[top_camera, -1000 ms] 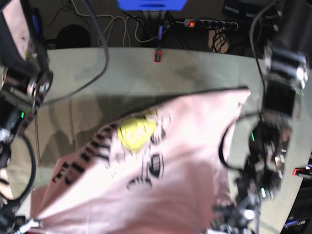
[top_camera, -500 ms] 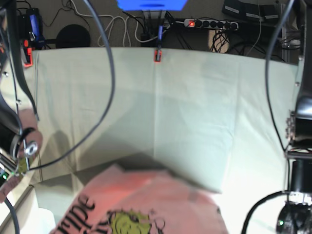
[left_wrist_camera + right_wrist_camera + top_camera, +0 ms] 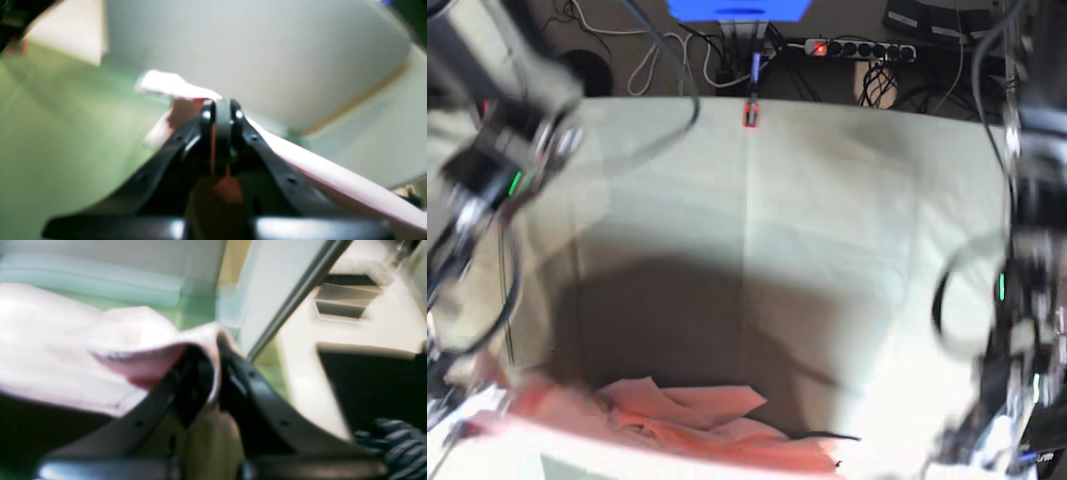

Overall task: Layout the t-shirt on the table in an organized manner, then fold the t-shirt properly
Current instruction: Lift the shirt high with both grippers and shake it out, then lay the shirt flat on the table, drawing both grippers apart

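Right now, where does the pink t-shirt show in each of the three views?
Base: the t-shirt hangs bunched along the bottom edge, over the table.
Left wrist: blurred pink cloth runs from the left pincer toward the lower right.
Right wrist: pink cloth fills the left half, pinched in the right pincer.
Shared landmark: the pale green table cover.

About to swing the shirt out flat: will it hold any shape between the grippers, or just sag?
Probably hold some shape. The t-shirt bunches in soft folds at the near edge of the table, but its edge is stretched nearly straight between the grippers. Cloth droops beside the right gripper. The left gripper holds a thin edge, likely light.
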{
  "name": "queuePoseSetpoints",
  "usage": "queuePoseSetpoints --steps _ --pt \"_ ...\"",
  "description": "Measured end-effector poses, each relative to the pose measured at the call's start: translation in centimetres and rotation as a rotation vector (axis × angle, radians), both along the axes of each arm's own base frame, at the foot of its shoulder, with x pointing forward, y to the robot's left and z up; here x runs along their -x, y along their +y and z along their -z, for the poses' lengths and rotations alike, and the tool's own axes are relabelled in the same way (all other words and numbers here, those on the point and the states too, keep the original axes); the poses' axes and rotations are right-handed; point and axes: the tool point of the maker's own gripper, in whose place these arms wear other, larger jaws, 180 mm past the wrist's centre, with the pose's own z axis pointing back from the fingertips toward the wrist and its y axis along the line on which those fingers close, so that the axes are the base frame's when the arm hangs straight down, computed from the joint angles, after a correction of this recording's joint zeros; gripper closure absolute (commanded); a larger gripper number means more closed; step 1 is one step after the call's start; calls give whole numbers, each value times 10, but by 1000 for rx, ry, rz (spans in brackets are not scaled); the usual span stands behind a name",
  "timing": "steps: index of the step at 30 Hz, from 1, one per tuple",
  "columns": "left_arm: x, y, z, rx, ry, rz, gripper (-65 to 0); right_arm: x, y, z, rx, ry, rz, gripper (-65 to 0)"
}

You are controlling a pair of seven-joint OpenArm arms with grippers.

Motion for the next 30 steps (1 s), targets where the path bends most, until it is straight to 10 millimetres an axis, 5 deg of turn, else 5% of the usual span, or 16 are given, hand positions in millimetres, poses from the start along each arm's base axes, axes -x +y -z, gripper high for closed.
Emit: queuePoseSetpoints --steps 8,12,22,30 --pt "122 49 113 95 206 -188 -1 83 44 110 -145 223 -63 0" --pt "185 51 174 161 366 -262 -1 125 51 149 -202 329 -73 0" --pt "266 81 216 150 522 -371 -1 215 73 196 -356 478 -95 0" --pt "308 70 241 179 610 -411 -1 246 77 201 -435 451 -57 0"
